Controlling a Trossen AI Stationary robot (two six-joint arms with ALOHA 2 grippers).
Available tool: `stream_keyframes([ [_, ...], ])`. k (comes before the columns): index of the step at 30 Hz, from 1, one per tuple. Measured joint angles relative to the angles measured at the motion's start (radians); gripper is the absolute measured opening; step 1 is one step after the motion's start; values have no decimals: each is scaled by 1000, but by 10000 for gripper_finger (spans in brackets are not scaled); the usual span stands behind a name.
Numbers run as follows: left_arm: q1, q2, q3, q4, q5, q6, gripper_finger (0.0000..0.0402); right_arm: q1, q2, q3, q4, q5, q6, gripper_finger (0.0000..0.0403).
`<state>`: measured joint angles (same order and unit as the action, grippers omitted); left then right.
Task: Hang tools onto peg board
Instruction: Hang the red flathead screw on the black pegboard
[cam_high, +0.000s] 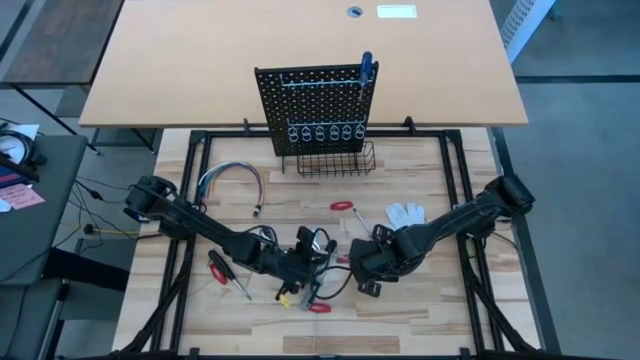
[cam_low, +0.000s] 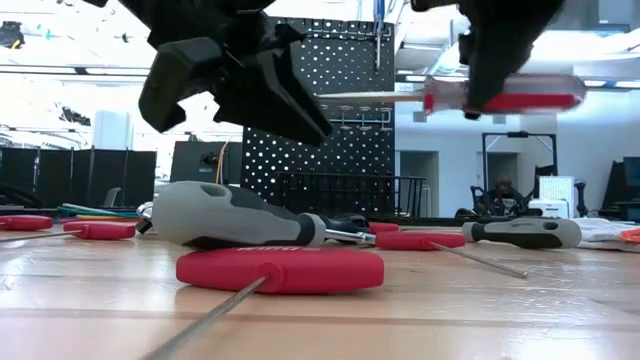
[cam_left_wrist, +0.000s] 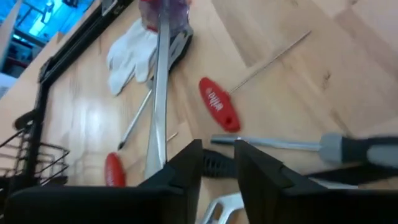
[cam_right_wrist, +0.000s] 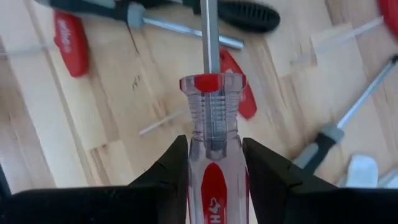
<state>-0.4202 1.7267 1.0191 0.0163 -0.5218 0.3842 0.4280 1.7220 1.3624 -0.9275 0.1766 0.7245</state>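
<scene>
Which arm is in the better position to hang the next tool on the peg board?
The right. Its gripper already holds a clear, red-striped screwdriver lifted off the table. The left gripper is empty, low over the tools, and the peg board stands equally far from both.

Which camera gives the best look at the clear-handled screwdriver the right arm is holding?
The right wrist view: the clear-handled screwdriver fills it, clamped between the right gripper fingers. Low view shows it sideways, held above the table; left wrist view catches its shaft; the high view hides it.

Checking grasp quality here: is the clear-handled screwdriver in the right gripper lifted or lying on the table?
Lifted. The right gripper clamps the clear red-marked screwdriver level above the table, in the low view.
</scene>
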Motion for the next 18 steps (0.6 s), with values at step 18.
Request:
stream_keyframes([
  [18, 35, -71, -2, 19, 57, -7, 180, -38, 1, 0, 50, -19, 32, 118],
])
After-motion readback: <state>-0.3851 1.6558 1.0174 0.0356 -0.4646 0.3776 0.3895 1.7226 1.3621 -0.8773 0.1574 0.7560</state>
